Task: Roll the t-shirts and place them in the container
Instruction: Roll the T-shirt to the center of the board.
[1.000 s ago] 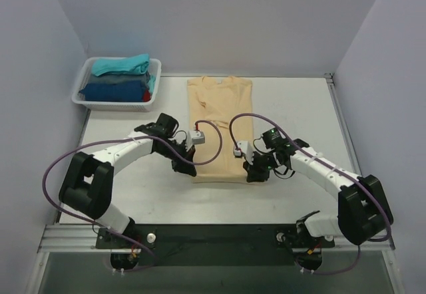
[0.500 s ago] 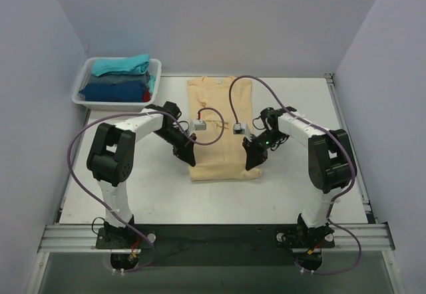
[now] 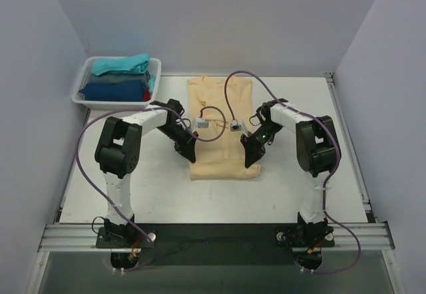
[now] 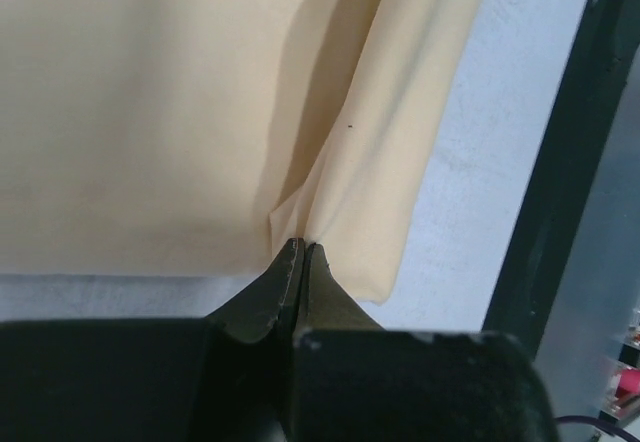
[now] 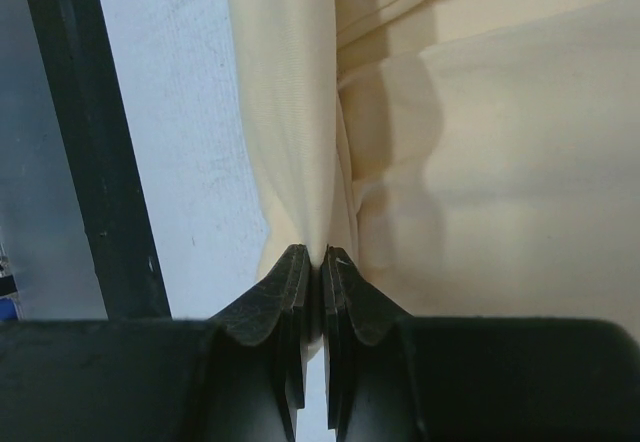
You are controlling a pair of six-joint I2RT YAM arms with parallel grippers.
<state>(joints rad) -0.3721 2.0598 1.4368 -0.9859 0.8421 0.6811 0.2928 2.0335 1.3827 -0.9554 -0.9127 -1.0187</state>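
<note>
shirt: tan t-shirt (image 3: 223,157) mid-bench (image 3: 299,194), long axis running away from bases | left claw (image 4: 300,247): clenched on its left edge | right claw (image 5: 320,257): clenched on right edge | collar lies beyond both, equally near

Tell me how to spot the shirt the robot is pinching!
On the white table, a basket of folded shirts sits at the far left corner. Right of it lies one pale tan t-shirt. It is the only shirt outside the basket, pinched at its left and right edges by the left gripper and right gripper.
</note>
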